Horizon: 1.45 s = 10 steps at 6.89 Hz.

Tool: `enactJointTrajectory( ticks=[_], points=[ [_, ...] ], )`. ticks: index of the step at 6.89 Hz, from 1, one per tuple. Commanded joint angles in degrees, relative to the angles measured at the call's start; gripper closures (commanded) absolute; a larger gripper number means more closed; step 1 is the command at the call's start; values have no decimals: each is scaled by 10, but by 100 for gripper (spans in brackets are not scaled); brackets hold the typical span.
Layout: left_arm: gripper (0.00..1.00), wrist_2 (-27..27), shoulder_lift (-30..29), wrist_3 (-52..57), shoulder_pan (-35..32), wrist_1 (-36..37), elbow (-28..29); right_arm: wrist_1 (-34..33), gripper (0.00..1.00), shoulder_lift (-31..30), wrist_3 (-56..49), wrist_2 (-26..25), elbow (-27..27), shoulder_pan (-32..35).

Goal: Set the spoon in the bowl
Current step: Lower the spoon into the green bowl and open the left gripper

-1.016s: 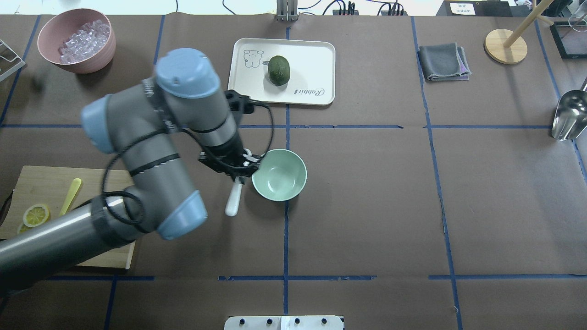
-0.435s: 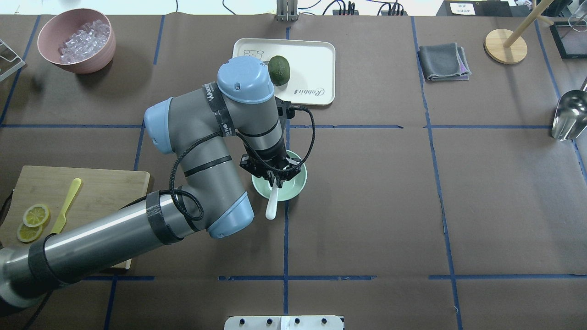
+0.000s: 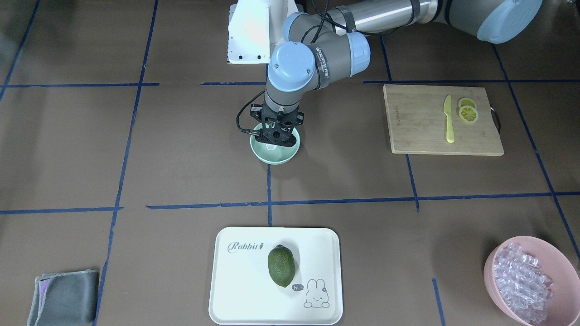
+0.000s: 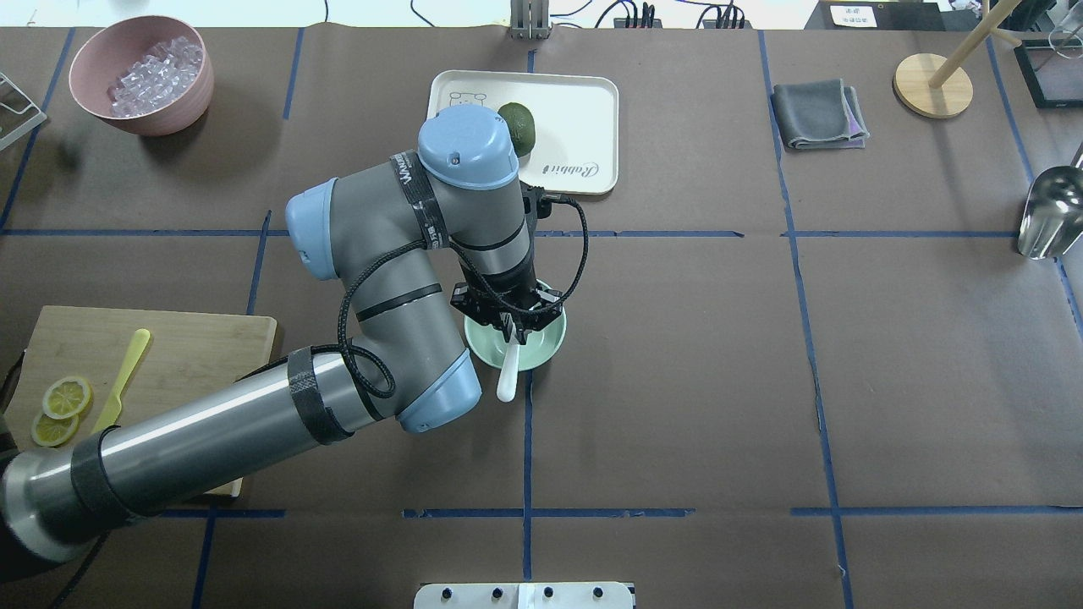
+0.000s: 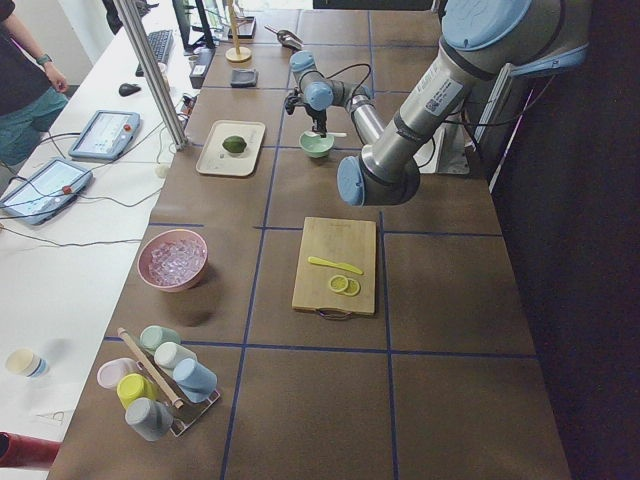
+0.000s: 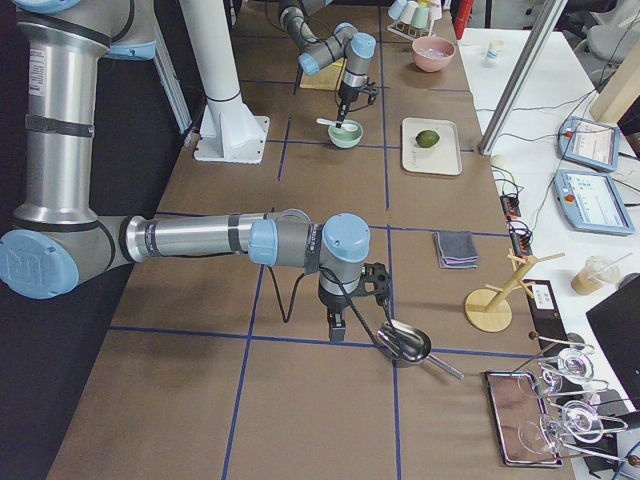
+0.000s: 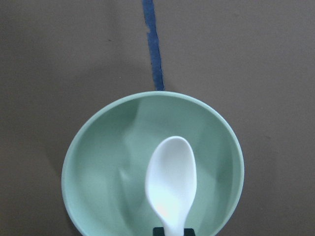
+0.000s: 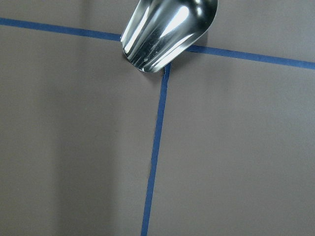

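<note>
The pale mint-green bowl point(image 4: 546, 345) sits at the table's middle, and it also shows in the front-facing view point(image 3: 277, 155). My left gripper point(image 4: 514, 326) hangs straight down over the bowl, shut on the white spoon point(image 4: 508, 378). The spoon's handle sticks out past the bowl's near rim. In the left wrist view the oval scoop point(image 7: 171, 187) hovers over the bowl's glossy inside point(image 7: 98, 167). My right gripper point(image 6: 335, 325) shows only in the exterior right view, far off at the table's right end. I cannot tell whether it is open or shut.
A white tray point(image 4: 579, 101) with a green fruit point(image 4: 523, 128) lies behind the bowl. A pink bowl of ice cubes point(image 4: 142, 74) is far left. A cutting board point(image 4: 199, 338) holds a yellow-green knife point(image 4: 124, 379). A grey cloth point(image 4: 819, 114) and a metal scoop point(image 4: 1049, 213) are on the right.
My left arm has swung right with the spoon, from beside the bowl's left rim to over the bowl. The right arm has not visibly moved.
</note>
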Motion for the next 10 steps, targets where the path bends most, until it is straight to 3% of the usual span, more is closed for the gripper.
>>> enactJointTrajectory(
  ticks=[1, 4, 5, 7, 10],
  points=[
    [73, 0, -3, 5, 0, -7, 17, 0, 0, 3, 0, 0, -5, 0],
    [8, 0, -3, 3, 0, -12, 17, 0, 0, 2, 1, 0, -4, 0],
    [1, 0, -3, 4, -5, -11, 13, 0, 0, 2, 1, 1, -4, 0],
    [1, 2, 10, 14, -22, -10, -1, 0, 0, 0, 1, 2, -1, 0],
    [1, -5, 142, 141, -81, 4, -117, 0, 0, -1, 1, 6, -1, 0]
  ],
)
